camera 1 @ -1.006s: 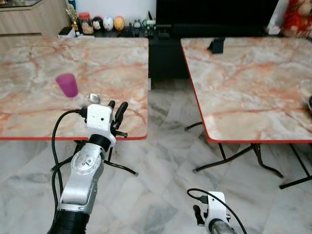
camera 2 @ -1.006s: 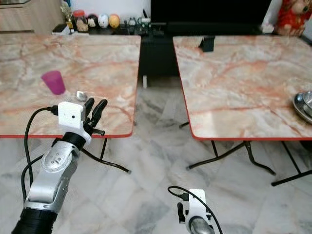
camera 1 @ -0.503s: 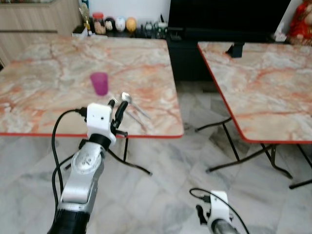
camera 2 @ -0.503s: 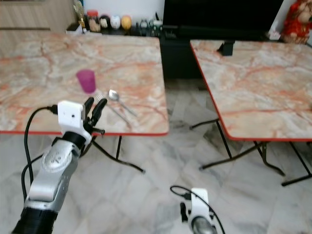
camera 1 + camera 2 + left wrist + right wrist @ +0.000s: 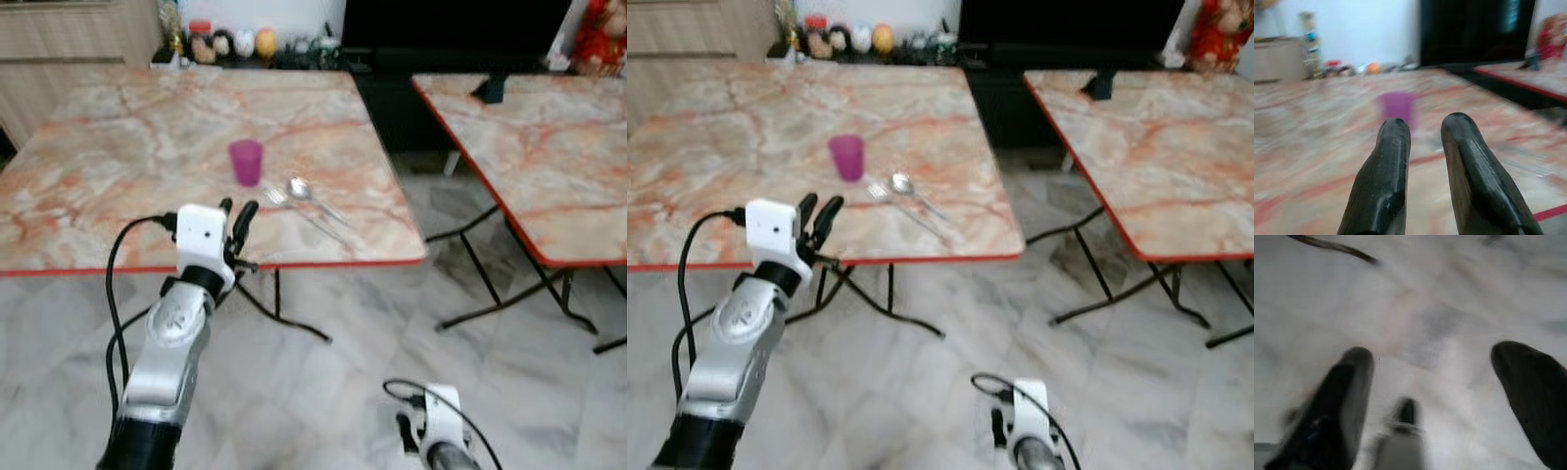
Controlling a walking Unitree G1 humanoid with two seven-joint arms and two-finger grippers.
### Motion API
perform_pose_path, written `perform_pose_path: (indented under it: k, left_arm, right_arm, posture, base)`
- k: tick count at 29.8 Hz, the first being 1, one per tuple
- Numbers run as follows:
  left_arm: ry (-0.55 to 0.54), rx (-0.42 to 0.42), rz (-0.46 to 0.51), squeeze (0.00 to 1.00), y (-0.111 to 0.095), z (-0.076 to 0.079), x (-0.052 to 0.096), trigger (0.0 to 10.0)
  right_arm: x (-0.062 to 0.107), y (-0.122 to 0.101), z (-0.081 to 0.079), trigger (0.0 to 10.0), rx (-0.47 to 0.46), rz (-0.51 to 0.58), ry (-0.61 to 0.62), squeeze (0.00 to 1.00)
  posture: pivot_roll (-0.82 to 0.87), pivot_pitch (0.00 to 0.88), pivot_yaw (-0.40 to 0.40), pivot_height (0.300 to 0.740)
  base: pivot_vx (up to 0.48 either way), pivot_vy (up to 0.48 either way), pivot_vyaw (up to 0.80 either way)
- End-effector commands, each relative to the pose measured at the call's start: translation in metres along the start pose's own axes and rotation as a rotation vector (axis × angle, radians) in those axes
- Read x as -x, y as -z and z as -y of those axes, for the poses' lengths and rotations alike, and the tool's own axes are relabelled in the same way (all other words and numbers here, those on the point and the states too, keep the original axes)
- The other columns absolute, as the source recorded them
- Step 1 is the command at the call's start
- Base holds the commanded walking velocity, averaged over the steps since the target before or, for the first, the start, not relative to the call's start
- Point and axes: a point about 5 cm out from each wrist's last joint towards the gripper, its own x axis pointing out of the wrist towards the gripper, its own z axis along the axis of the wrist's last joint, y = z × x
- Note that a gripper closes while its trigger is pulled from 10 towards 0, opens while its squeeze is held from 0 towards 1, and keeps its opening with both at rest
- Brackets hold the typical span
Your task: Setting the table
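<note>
A purple cup (image 5: pixel 245 162) stands upright on the near marble table (image 5: pixel 98 225), blurred in the left wrist view (image 5: pixel 1397 105). Just right of it lie a spoon (image 5: pixel 299 188) and a fork (image 5: pixel 279 199), side by side. My left gripper (image 5: pixel 238 207) is raised at the table's front edge, short of the cup. Its fingers (image 5: pixel 1393 147) stand a narrow gap apart with nothing between them. My right gripper (image 5: pixel 1437 357) hangs low over the floor, open wide and holding nothing.
A second marble table (image 5: pixel 549 166) stands to the right across a gap of tiled floor (image 5: pixel 392 323). The near table's black folding legs (image 5: pixel 294 323) reach out under its front edge. Jars and ornaments (image 5: pixel 225 44) line a low shelf behind, beside a black cabinet (image 5: pixel 441 29).
The whole picture has shifted right, so the camera has moved sideways to the left and the cup table now sits more central. Cup, spoon and fork lie still. Both arms keep their pose.
</note>
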Motion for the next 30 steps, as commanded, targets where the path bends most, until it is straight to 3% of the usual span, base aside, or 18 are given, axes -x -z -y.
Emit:
perform_pose_path:
  k: [1,10,30]
  left_arm:
    - [0.021,0.003,0.027,0.0,-0.007,0.007,-0.004,10.0]
    - [0.024,0.004,0.039,0.0,-0.008,0.008,-0.005,10.0]
    - [0.083,0.037,0.047,0.0,-0.009,0.018,-0.004,10.0]
  right_arm:
    - [0.0,0.0,0.007,10.0,0.0,0.001,0.015,0.0]
    - [0.0,0.001,0.007,10.0,-0.001,0.001,0.016,0.0]
    - [0.001,0.003,0.007,10.0,0.005,-0.004,0.013,0.0]
  posture:
    - [-0.01,0.0,-0.061,0.74]
    - [-0.01,0.0,-0.061,0.74]
    - [-0.01,0.0,-0.062,0.74]
  base:
    - [0.0,0.375,0.0]
    - [0.0,0.351,0.0]
    - [0.0,0.0,0.0]
